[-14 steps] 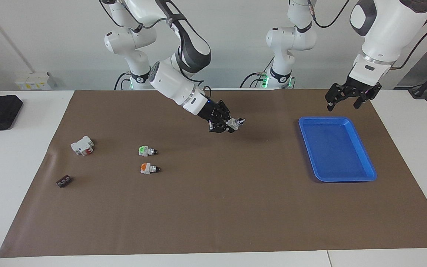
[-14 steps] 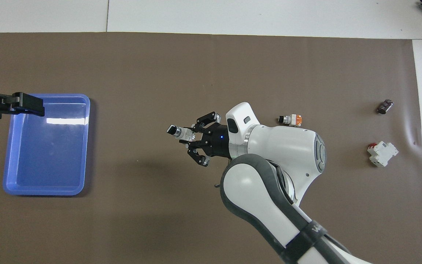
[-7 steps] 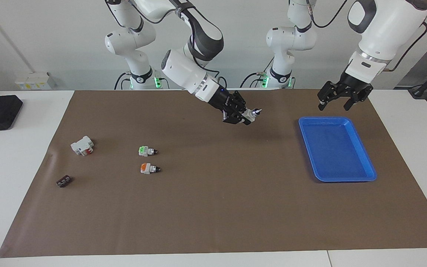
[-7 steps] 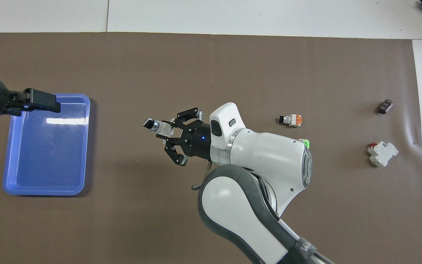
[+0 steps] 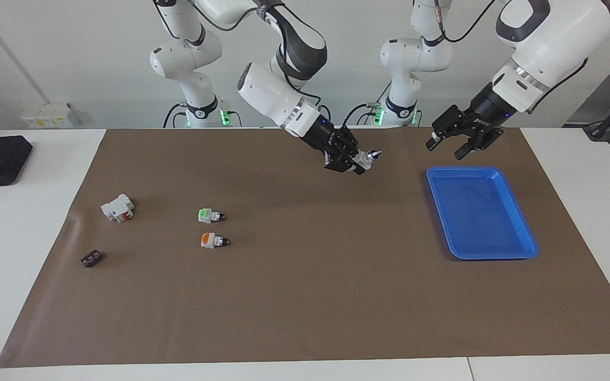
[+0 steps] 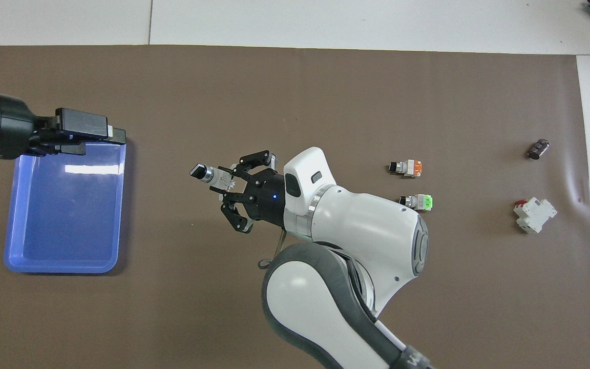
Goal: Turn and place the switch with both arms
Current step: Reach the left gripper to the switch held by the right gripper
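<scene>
The switch (image 5: 367, 157) (image 6: 208, 174), a small white body with a black round knob, is held in the air over the brown mat. My right gripper (image 5: 358, 164) (image 6: 231, 182) is shut on its white body, with the knob pointing toward the left arm's end of the table. My left gripper (image 5: 445, 150) (image 6: 95, 136) hangs open and holds nothing, above the corner of the blue tray (image 5: 495, 258) (image 6: 64, 269) that lies toward the right arm. A gap of bare mat separates the two grippers.
On the mat toward the right arm's end lie a green-marked switch (image 5: 209, 215) (image 6: 418, 201), an orange-marked switch (image 5: 212, 241) (image 6: 406, 168), a white block with red (image 5: 118, 207) (image 6: 534, 215) and a small dark part (image 5: 91, 259) (image 6: 538, 149). Nothing lies in the blue tray.
My right gripper has carried the switch up and toward the left arm's end. My left gripper has swung toward it, tilting to point at the switch.
</scene>
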{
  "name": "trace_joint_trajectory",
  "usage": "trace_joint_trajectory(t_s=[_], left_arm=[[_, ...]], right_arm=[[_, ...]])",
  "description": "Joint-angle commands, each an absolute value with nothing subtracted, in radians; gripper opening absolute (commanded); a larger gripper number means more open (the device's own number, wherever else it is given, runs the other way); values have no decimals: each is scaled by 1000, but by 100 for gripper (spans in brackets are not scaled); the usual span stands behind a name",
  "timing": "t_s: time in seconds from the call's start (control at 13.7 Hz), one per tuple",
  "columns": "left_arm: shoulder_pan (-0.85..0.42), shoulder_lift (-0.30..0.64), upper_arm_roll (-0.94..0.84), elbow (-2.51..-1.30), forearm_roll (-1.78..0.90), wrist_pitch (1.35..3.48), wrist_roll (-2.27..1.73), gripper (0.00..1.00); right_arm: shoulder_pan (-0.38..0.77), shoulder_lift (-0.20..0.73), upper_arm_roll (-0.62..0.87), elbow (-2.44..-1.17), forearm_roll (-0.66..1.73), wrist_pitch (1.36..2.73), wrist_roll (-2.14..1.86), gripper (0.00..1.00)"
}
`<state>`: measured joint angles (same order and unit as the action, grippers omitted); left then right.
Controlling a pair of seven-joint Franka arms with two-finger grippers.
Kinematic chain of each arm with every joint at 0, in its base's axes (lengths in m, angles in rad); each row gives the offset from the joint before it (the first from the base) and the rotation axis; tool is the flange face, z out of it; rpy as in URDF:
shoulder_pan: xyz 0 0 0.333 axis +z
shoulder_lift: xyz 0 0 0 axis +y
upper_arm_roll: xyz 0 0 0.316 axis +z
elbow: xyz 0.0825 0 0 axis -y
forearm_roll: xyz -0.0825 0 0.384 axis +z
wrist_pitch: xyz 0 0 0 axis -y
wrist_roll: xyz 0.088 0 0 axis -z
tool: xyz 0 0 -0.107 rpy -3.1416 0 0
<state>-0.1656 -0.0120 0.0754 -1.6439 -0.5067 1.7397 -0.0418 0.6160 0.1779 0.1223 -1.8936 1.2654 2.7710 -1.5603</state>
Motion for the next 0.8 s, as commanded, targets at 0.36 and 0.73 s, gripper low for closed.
trace_joint_trajectory(t_s=[0.36,0.73], left_arm=[[-256,-77,71,-1778,-620,1861,93,84],[-273,-100,71,-1827,-621,1865,293,68]], right_arm=[[620,183,124,-1893,1287,2803,-1554,0],[621,183,124,-1893,1287,2804,-1551,0]])
